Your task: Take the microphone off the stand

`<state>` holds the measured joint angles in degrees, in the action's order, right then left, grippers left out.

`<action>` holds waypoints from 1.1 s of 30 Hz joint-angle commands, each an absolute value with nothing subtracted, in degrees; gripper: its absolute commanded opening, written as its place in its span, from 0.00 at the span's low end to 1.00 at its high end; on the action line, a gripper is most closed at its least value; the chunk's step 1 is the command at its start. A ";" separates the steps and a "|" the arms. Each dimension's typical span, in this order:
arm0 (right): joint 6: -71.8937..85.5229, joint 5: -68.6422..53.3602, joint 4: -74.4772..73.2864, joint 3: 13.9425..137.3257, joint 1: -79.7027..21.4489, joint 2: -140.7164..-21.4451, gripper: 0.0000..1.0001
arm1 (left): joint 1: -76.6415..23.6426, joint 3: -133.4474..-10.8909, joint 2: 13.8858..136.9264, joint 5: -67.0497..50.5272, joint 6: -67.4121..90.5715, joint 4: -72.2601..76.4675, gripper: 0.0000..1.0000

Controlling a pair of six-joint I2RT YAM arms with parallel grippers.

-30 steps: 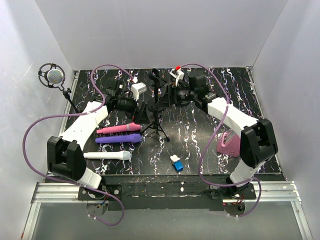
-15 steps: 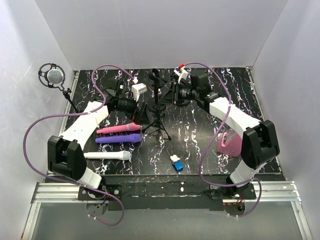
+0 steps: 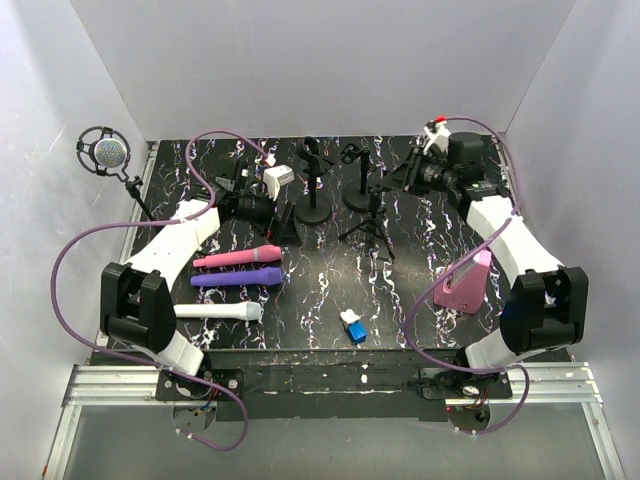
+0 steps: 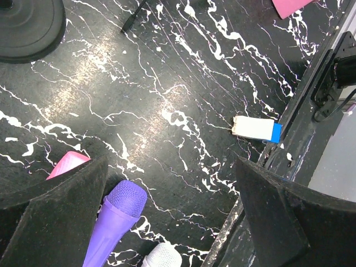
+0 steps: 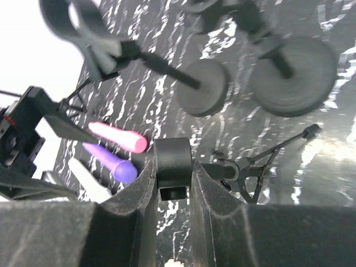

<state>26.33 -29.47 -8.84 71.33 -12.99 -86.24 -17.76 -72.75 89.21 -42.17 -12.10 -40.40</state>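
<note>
Far left, upper left of the top view: the mesh-headed microphone [image 3: 105, 152] sits in its ring mount on a thin stand [image 3: 140, 200] off the edge of the dark surface [image 3: 420, 300]. It is in the same spot as a second ago, with nothing near it. Left fingers [image 4: 53, 217] are wide apart and empty, left of centre above the loose pink microphone [image 3: 238, 259], purple microphone [image 3: 237, 278] and white microphone [image 3: 215, 312]; no change there either. Centre top: two round-base stands [image 3: 315, 212], clips bare, unmoved. The change is all on the right. The tripod stand [image 3: 372, 222] was mid-frame beside the pink and purple mics; now it is right of centre, past the round bases. The right arm swung from centre to the upper right, and the right fingers [image 5: 136, 211] went from spread to clamped on a black cylinder [image 5: 172, 156] at the tripod's head. Can't tell whether that cylinder is a mic body or just the holder clip. Judgement: the stand travelled with the grip, so nothing has separated yet. If the cylinder is the mic, the pull dragged the tripod instead of freeing it, and the left arm isn't bracing it. If the mesh-headed one is the target, the task is untouched.
</note>
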 commanded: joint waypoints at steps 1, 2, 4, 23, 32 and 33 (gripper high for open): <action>21.97 -25.67 -10.02 71.10 -6.78 -85.16 0.01 | -17.49 -74.18 89.65 -42.45 -11.69 -39.37 0.98; 21.80 -25.58 -9.58 71.71 -5.29 -85.51 0.01 | -17.49 -74.18 89.65 -42.45 -11.69 -39.29 0.98; 21.45 -25.23 -8.09 73.47 -2.56 -86.92 0.01 | -17.32 -74.44 89.82 -42.01 -11.69 -39.46 0.98; 17.40 -23.65 -5.71 85.17 5.62 -94.93 0.80 | -17.31 -76.81 84.47 -38.94 -20.21 -47.19 0.98; 9.69 -15.39 -10.71 82.26 6.77 -85.00 0.85 | -18.37 -89.72 77.09 -40.27 -33.56 -53.69 0.98; 7.93 -14.77 -12.38 82.87 6.33 -84.64 0.85 | -18.37 -90.69 75.95 -38.43 -34.18 -53.88 0.98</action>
